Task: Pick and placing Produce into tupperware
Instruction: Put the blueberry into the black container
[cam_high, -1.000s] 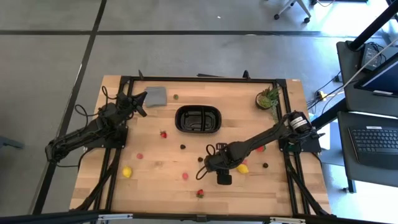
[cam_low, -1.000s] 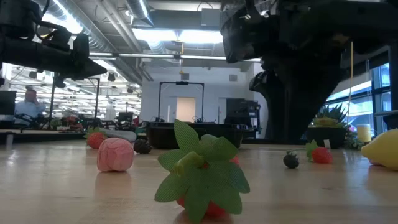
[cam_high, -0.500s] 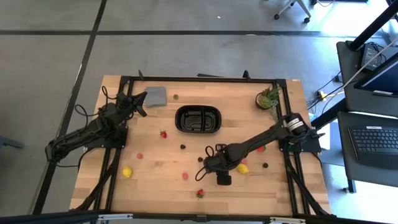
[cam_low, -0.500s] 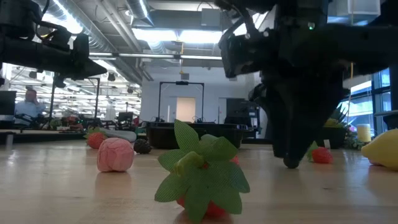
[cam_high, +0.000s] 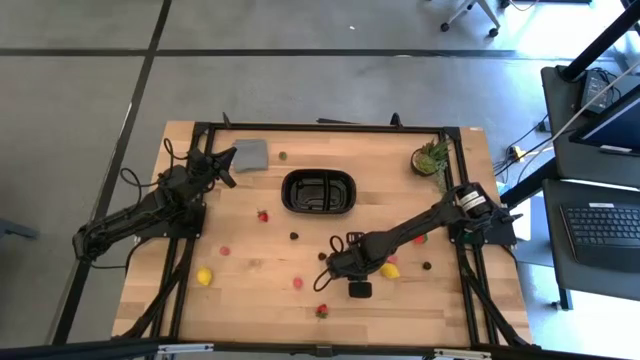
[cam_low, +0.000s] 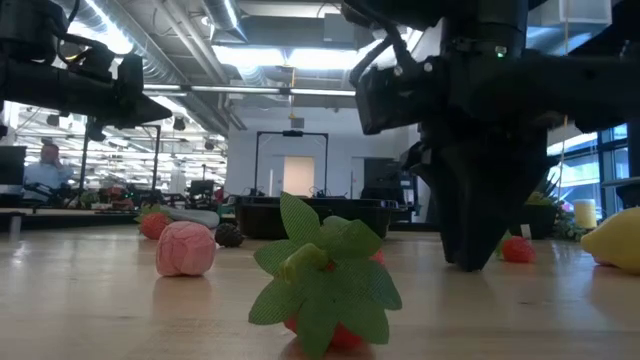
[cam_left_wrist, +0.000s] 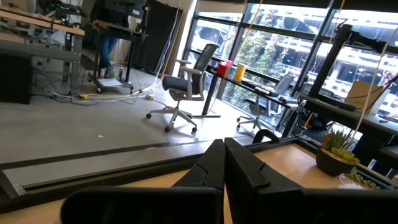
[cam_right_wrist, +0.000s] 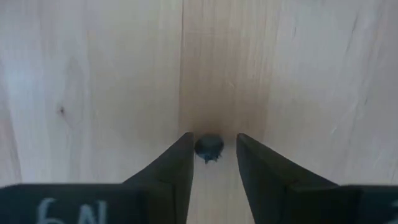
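Near the table's front edge, the right gripper (cam_right_wrist: 211, 163) points straight down at the wooden table (cam_high: 250, 290), its two fingers (cam_right_wrist: 173, 168) standing on either side of a small dark berry (cam_right_wrist: 208, 147) with narrow gaps left, so nothing is clamped. Farther back, the black tupperware (cam_high: 319, 192) lies at the table's middle, well apart from that berry. Beside the grey square piece (cam_high: 250, 154), the left gripper (cam_left_wrist: 224, 163) waits with fingers pressed together, holding nothing.

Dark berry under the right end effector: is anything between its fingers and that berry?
Nothing visible. In the right wrist view the dark berry lies on bare wood directly between the right end effector fingers, which flank it with small gaps.
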